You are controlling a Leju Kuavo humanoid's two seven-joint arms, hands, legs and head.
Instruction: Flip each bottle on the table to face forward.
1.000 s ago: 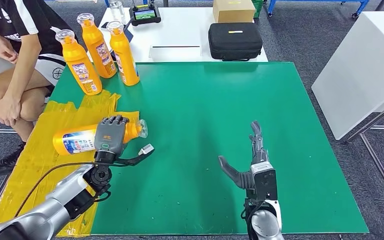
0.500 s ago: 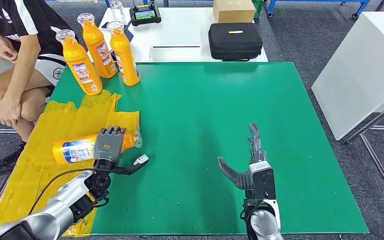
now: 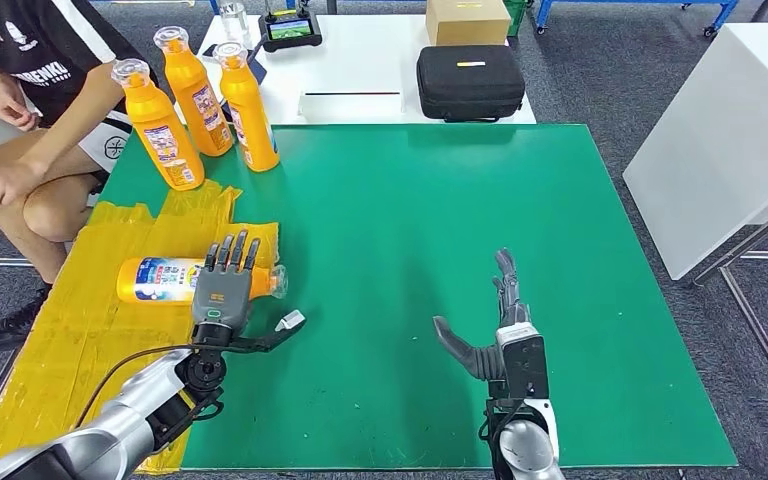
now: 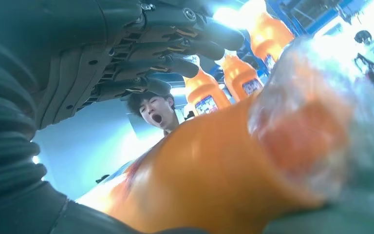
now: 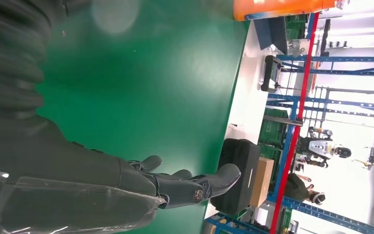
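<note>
Left hand: the left hand [image 3: 224,290] lies over the neck end of the lying bottle [image 3: 160,279]; its fingers [image 3: 232,252] are now straightened and spread, released from the wrap they had around the bottle a second ago.
Lying bottle: on its side on the yellow sheet [image 3: 65,330] at the left of the worktop [image 3: 440,230], cap pointing toward the green middle; it has rolled back a little and sits flatter, label showing upward.
Left wrist view: the orange body [image 4: 209,175] sits close under the hand, with the fingers [image 4: 195,46] held off it (no visible contact there).
Right hand: the right hand [image 3: 495,335] stands edge-up over the green mat, fingers extended and holding nothing, well apart from every bottle; it has barely moved.
Standing bottles: three bottles [image 3: 195,100] upright at the far left corner, unchanged.
Person: a person [image 3: 30,120] sits beside the worktop's left edge and has shifted one arm.
Meaning for the task: judged from the release, this bottle's turn looks finished or let go for a fresh grip; whether its label faces as wanted I cannot tell.
</note>
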